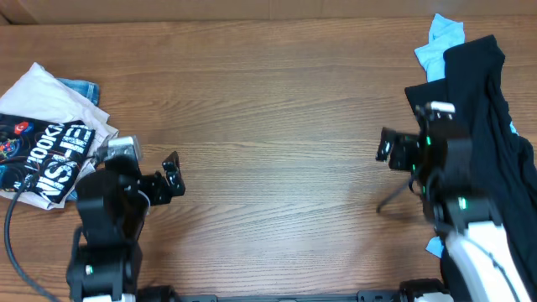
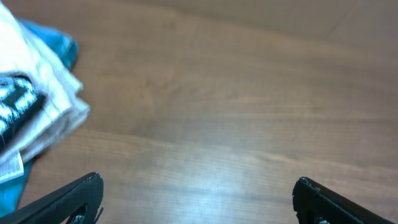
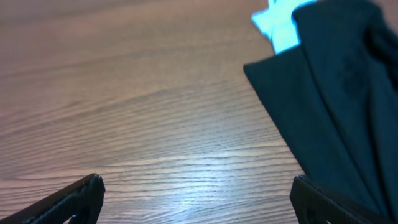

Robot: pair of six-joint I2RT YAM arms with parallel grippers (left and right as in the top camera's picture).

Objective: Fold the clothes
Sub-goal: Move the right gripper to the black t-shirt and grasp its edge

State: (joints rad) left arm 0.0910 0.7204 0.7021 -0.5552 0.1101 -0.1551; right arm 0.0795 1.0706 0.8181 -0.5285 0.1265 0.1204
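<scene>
A folded stack of clothes, white with a black printed top piece, lies at the table's left edge; its white edge shows in the left wrist view. A loose dark garment lies heaped at the right edge over a light blue one; both show in the right wrist view, the dark garment and the light blue one. My left gripper is open and empty over bare wood, right of the stack. My right gripper is open and empty, just left of the dark garment.
A blue denim piece peeks from behind the folded stack. A black cable runs off the left arm's base. The wooden tabletop stretches between the two arms.
</scene>
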